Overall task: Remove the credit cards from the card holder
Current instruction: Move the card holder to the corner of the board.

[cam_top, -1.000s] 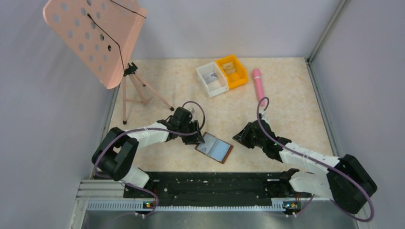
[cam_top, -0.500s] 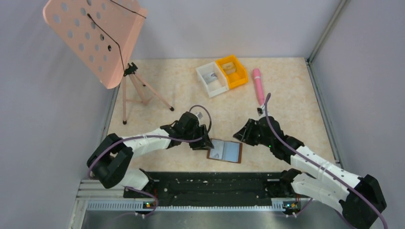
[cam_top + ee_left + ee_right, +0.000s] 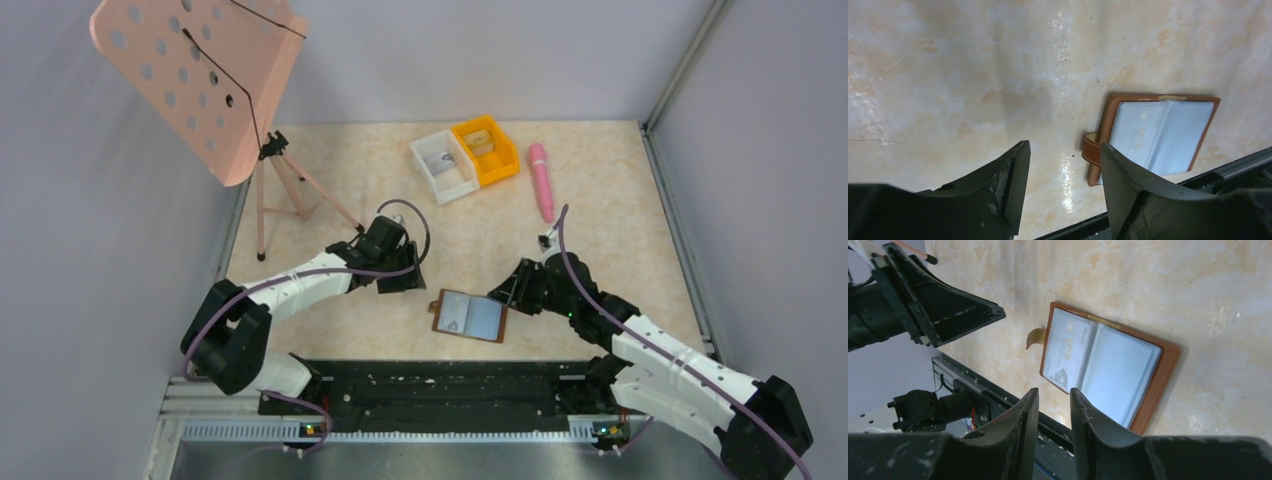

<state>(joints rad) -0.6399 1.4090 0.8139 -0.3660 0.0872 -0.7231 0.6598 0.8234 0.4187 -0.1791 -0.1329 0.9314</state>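
The card holder lies open and flat on the bench, close to the near edge and between the two arms. Its long axis runs left to right, roughly along that edge. The right hand is the nearer one, with its tips just beside the holder's far right corner; whether they touch it cannot be told from above. Its jaws stand a narrow gap apart with nothing between them, and in the wrist view they point across the holder's near side. The left hand sits up and to the left of the holder, clearly apart from it, with its jaws fairly wide and empty. From that hand the holder lies ahead and to the right, and the clasp tab is the part closest to it. The holder is brown leather with stitched edges, its two pale blue-grey pockets facing up. The pocket on the tab side shows a whitish credit card printed with the letters VIP. The other pocket looks plain, and whether a card sits in it cannot be told. By the look of it no card is out yet. A reach for the VIP card would likely suit the left hand, with the right hand pinning the far half down.
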